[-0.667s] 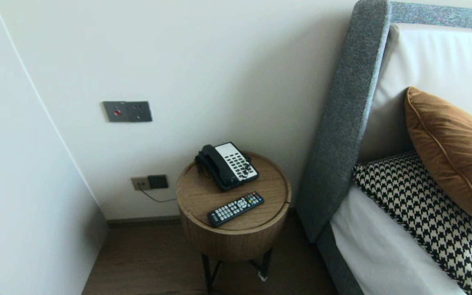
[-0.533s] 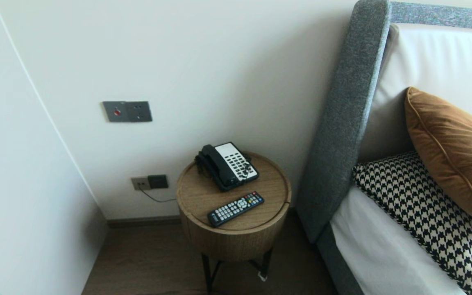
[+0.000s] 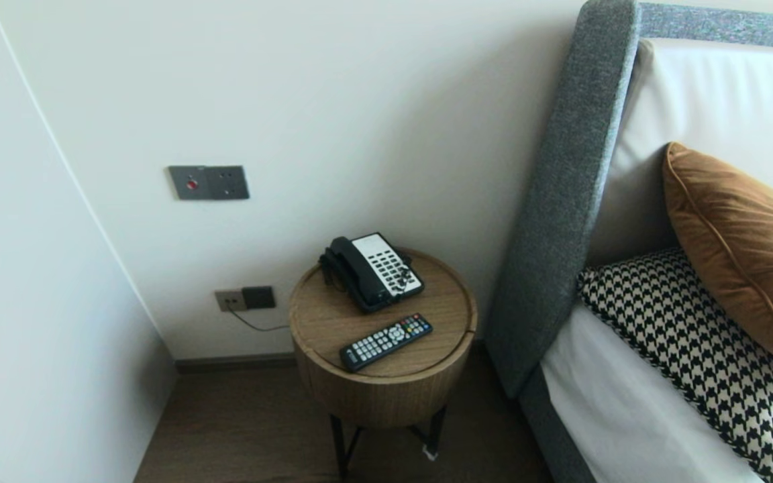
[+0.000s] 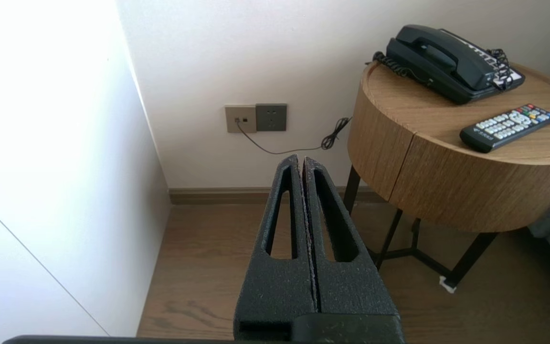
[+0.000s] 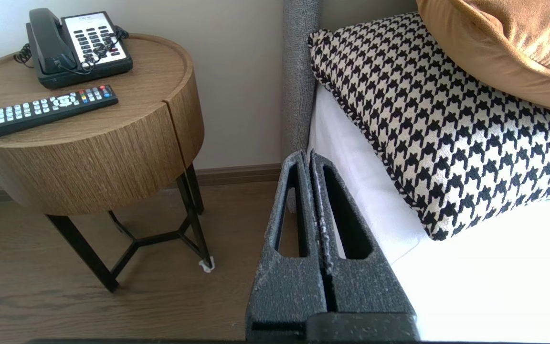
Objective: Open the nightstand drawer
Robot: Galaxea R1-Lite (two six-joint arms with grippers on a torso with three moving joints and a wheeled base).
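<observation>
**Bedside corner: contents unchanged, both arms parked**

- **Change:** none. In the head view the remote control and the telephone lie exactly as they did a moment ago. Neither has been touched or lifted.
- **Left gripper**: held back from the round table, on its wall-corner side, above the floor. Jaws pressed together, empty.
- **Right gripper**: held back from the table on its bed side, by the edge of the bed. Jaws closed flat, empty.
- **Remote control:** flat on the tabletop, at the table's near edge, buttons up, lying aslant.
- **Telephone:** on the table's far half, by the wall, with the handset cradled. It sits just apart from the remote control.
- **Around:**
  - The grey headboard stands just right of the table.
  - The houndstooth pillow and brown cushion lie beyond the headboard.
  - The wall sockets are left of the table, with a cable trailing toward it.
  - The switch plate is on the wall higher up.
- **In the way:** likely the tabletop's raised rim around the remote control. The headboard crowds the table's bed side, and the side wall closes off the other.
</observation>
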